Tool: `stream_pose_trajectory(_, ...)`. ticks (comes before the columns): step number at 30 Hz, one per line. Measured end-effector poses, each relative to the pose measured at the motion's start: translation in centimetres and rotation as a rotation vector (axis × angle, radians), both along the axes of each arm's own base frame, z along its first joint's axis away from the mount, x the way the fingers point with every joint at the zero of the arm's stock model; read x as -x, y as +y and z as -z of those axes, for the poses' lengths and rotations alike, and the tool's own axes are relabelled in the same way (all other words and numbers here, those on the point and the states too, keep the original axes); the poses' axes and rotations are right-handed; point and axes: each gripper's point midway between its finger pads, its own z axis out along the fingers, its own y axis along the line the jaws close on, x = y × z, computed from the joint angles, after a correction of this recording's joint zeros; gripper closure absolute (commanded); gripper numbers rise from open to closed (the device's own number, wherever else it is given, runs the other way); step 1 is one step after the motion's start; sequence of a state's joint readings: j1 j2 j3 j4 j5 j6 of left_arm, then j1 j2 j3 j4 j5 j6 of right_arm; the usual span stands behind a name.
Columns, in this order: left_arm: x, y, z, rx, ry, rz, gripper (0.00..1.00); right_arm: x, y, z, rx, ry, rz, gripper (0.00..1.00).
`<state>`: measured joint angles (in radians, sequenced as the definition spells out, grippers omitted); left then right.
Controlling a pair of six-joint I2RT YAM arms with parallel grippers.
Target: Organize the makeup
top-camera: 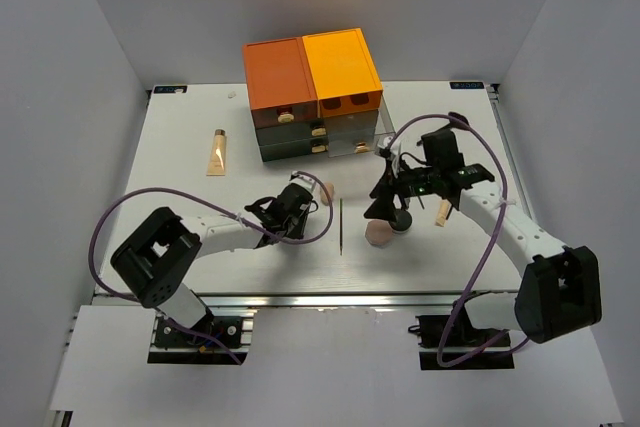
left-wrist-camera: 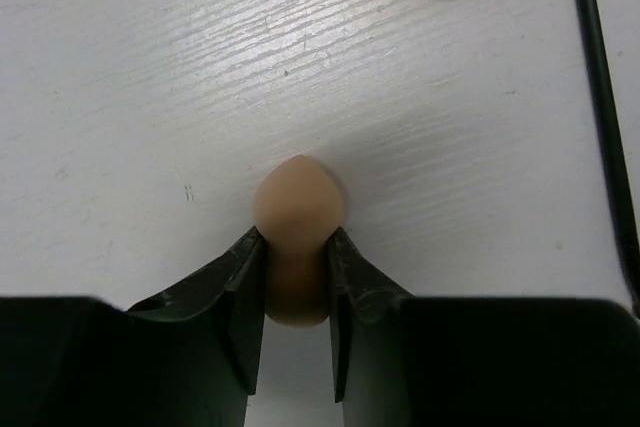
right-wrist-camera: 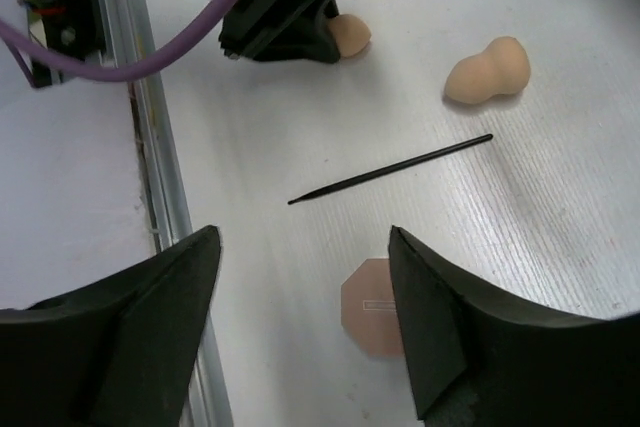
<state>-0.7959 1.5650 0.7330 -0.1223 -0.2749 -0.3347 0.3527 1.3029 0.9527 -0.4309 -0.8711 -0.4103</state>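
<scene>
My left gripper is shut on a peach egg-shaped sponge resting on the table; it is hidden in the top view. A second peach sponge lies just ahead of it and shows in the right wrist view. A thin black stick lies between the arms. My right gripper is open and empty above a pink octagonal puff, which the top view also shows. One beige tube lies at the far left, another beside the right arm.
The orange-and-dark drawer box stands at the back centre. The table's metal front rail runs along the near edge. Purple cables loop over both arms.
</scene>
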Motion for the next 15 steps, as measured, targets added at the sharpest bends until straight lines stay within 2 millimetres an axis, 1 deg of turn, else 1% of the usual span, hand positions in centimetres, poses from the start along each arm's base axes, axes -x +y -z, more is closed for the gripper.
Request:
stream_pose_trajectory(1,-0.1,0.0,0.1,-0.005,0.001,-0.004,0.71,0.2,0.2,0.1,0.009,-0.013,-0.015,0.4)
stream_pose_trajectory(2,-0.1,0.0,0.1,-0.005,0.0,-0.008,0.82,0.5,0.4,0.3,0.021,-0.032,-0.035,0.45)
stream_pose_trajectory(3,-0.1,0.0,0.1,-0.006,-0.002,-0.011,0.89,0.8,0.6,0.5,0.036,-0.048,-0.053,0.49)
stream_pose_trajectory(4,-0.2,0.1,0.0,-0.006,-0.006,-0.021,0.94,1.0,0.8,0.8,0.059,-0.072,-0.066,0.58)
stream_pose_trajectory(5,-0.2,0.3,-0.2,-0.003,-0.008,-0.037,0.99,1.2,1.1,1.0,0.076,-0.103,-0.086,0.6)
stream_pose_trajectory(6,-0.2,0.3,-0.6,0.003,-0.012,-0.051,1.0,1.5,1.4,1.3,0.093,-0.147,-0.109,0.63)
stream_pose_trajectory(8,-0.2,0.4,-1.9,0.03,-0.026,-0.074,1.0,2.1,1.8,1.9,0.115,-0.215,-0.141,0.65)
stream_pose_trajectory(9,-0.4,0.1,-3.2,0.058,-0.044,-0.083,0.99,2.3,1.8,2.3,0.12,-0.245,-0.146,0.64)
stream_pose_trajectory(11,-1.4,-1.1,-6.8,0.14,-0.102,-0.093,0.96,2.1,1.3,3.1,0.139,-0.292,-0.127,0.62)
stream_pose_trajectory(13,-3.0,-2.9,-12.2,0.258,-0.193,-0.091,0.92,1.6,0.8,3.3,0.143,-0.325,-0.09,0.64)
stream_pose_trajectory(14,-3.9,-3.8,-15.3,0.323,-0.246,-0.088,0.9,1.3,0.6,3.2,0.141,-0.339,-0.061,0.66)
stream_pose_trajectory(15,-4.9,-4.7,-18.6,0.39,-0.298,-0.083,0.85,0.9,0.2,3.0,0.133,-0.35,-0.02,0.69)
